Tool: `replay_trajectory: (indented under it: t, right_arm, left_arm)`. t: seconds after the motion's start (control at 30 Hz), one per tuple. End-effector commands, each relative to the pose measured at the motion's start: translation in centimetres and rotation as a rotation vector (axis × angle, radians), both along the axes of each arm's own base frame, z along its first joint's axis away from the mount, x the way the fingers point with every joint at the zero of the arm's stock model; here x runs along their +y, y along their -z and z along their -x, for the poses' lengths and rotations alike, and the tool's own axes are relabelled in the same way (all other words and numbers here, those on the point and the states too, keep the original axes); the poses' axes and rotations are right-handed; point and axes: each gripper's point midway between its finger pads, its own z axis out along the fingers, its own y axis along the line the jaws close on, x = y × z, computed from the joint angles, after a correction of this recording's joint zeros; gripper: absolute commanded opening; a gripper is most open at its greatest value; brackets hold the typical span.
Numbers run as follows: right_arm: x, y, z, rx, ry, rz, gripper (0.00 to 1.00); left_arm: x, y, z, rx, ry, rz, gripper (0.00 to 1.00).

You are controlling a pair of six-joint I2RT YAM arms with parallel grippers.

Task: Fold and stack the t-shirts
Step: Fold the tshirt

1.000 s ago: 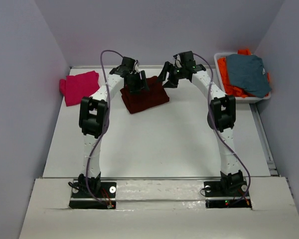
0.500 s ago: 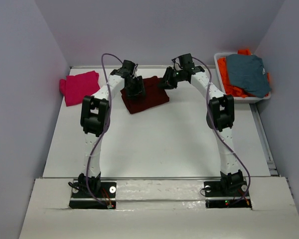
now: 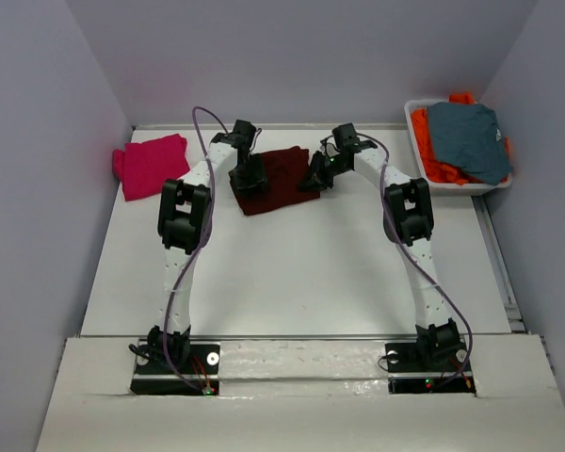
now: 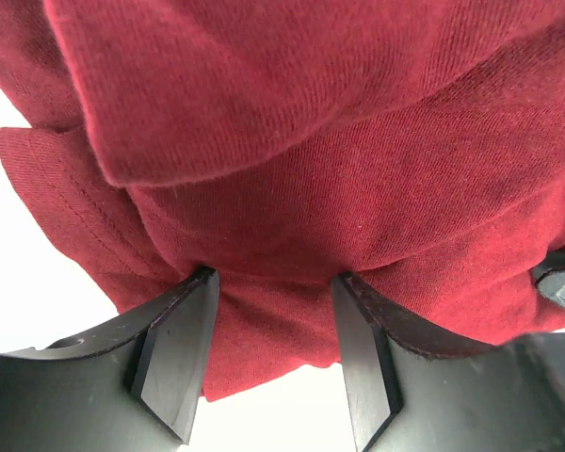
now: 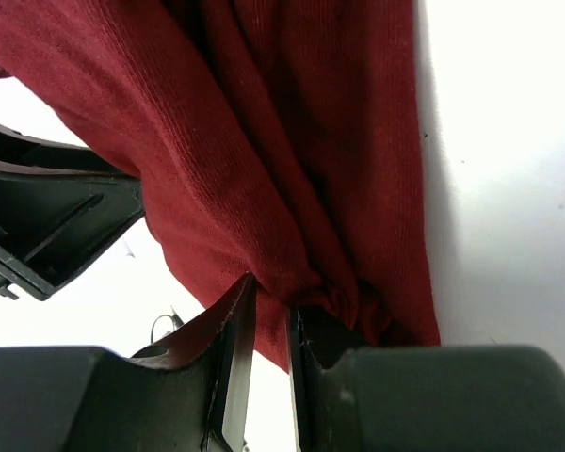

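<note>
Since a second ago both arms have reached in lower over the maroon shirt (image 3: pixel 281 181), and the right gripper (image 3: pixel 315 175) has gone from wide apart to nearly closed.

The near half of the white table (image 3: pixel 292 282) shows only the two arm bases. Past the middle, the maroon shirt lies as a folded bundle, with a gripper at each side of it.

The left gripper (image 3: pixel 248 175) sits on the shirt's left part. In its wrist view, the left gripper (image 4: pixel 275 292) has its jaws well apart. Both fingers (image 4: pixel 174 348) press their tips into the cloth, and a fold of the shirt (image 4: pixel 311 141) bulges between them without being pinched.

The right gripper is at the shirt's right edge. In its wrist view, the right gripper (image 5: pixel 268 315) has only a narrow gap between its jaws. A bunched ridge of the shirt (image 5: pixel 264 141) is clamped there, and the cloth runs up and away from the pinch in tight pleats.

Farther back on the left, a pink shirt (image 3: pixel 151 165) lies flat near the wall, well apart from the maroon one. At the far right a white tray (image 3: pixel 412 115) holds a grey-blue shirt (image 3: pixel 466 139) on top of an orange shirt (image 3: pixel 436 160).
</note>
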Motion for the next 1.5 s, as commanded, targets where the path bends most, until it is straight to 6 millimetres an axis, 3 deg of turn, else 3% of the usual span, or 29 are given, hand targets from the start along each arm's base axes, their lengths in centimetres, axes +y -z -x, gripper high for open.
replay_trajectory:
  t: [0.0, 0.17, 0.2, 0.27, 0.3, 0.33, 0.53, 0.57, 0.73, 0.77, 0.8, 0.87, 0.9, 0.97, 1.1, 1.23, 1.3, 1.47]
  right_arm:
    - [-0.9, 2.8, 1.3, 0.054, -0.018, 0.042, 0.25]
    - [-1.7, 2.3, 2.2, 0.053, -0.017, 0.087, 0.25]
    - [-1.8, 1.3, 2.3, 0.036, -0.016, 0.087, 0.25]
    - [-2.2, 1.8, 3.6, 0.067, -0.019, 0.096, 0.25]
    - [-2.3, 0.9, 3.9, 0.054, -0.023, 0.091, 0.25]
    - [-2.6, 1.6, 5.0, 0.081, -0.027, 0.104, 0.25]
    - [-2.5, 1.1, 9.5, 0.12, -0.076, 0.146, 0.25]
    - [-2.6, 0.7, 10.9, 0.129, -0.086, 0.156, 0.25]
    - [-3.1, -0.7, 15.4, 0.154, -0.117, 0.178, 0.25]
    - [-3.5, -0.9, 16.2, 0.164, -0.118, 0.185, 0.25]
    - [-3.7, -1.5, 17.6, 0.165, -0.125, 0.19, 0.25]
    - [-4.0, -2.0, 19.1, 0.17, -0.137, 0.199, 0.25]
    - [-4.2, -3.0, 19.5, 0.146, -0.132, 0.199, 0.25]
    - [-5.0, -2.8, 21.1, 0.171, -0.13, 0.214, 0.25]
    - [-5.4, -3.7, 21.5, 0.136, -0.122, 0.217, 0.25]
    - [-4.6, -6.1, 19.8, 0.069, -0.11, 0.189, 0.25]
    - [-3.8, -7.3, 18.5, 0.051, -0.116, 0.161, 0.26]
    - [-2.5, -7.0, 17.7, 0.064, -0.136, 0.128, 0.26]
  left_arm:
    - [1.1, 4.1, 3.4, 0.171, -0.006, -0.057, 0.64]
    - [1.1, 3.7, 5.1, 0.19, 0.009, -0.062, 0.63]
    - [0.6, 2.8, 5.4, 0.174, 0.021, -0.057, 0.63]
    - [0.3, 3.1, 7.0, 0.203, 0.04, -0.056, 0.63]
    - [-0.1, 2.3, 7.4, 0.193, 0.051, -0.05, 0.63]
    - [-0.2, 2.6, 8.7, 0.217, 0.065, -0.054, 0.63]
    - [-0.1, 0.6, 12.9, 0.249, 0.102, -0.032, 0.63]
    - [-0.6, -0.4, 13.5, 0.235, 0.117, -0.018, 0.63]
    - [-0.8, -2.0, 17.0, 0.241, 0.152, -0.004, 0.63]
    - [-0.6, -1.6, 18.7, 0.27, 0.163, -0.008, 0.63]
    - [-0.6, -2.6, 19.0, 0.245, 0.161, 0.009, 0.63]
    - [-0.7, -2.3, 21.7, 0.28, 0.183, 0.012, 0.63]
    - [-0.6, -3.2, 22.1, 0.258, 0.181, 0.027, 0.63]
    - [-0.6, -2.9, 24.1, 0.28, 0.195, 0.021, 0.63]
    - [-0.1, -4.6, 24.5, 0.223, 0.193, 0.01, 0.63]
    - [-0.7, -8.1, 21.8, 0.118, 0.192, 0.009, 0.63]
    - [-1.4, -8.5, 21.3, 0.096, 0.199, 0.036, 0.63]
    - [-2.8, -7.8, 20.1, 0.082, 0.237, 0.055, 0.63]
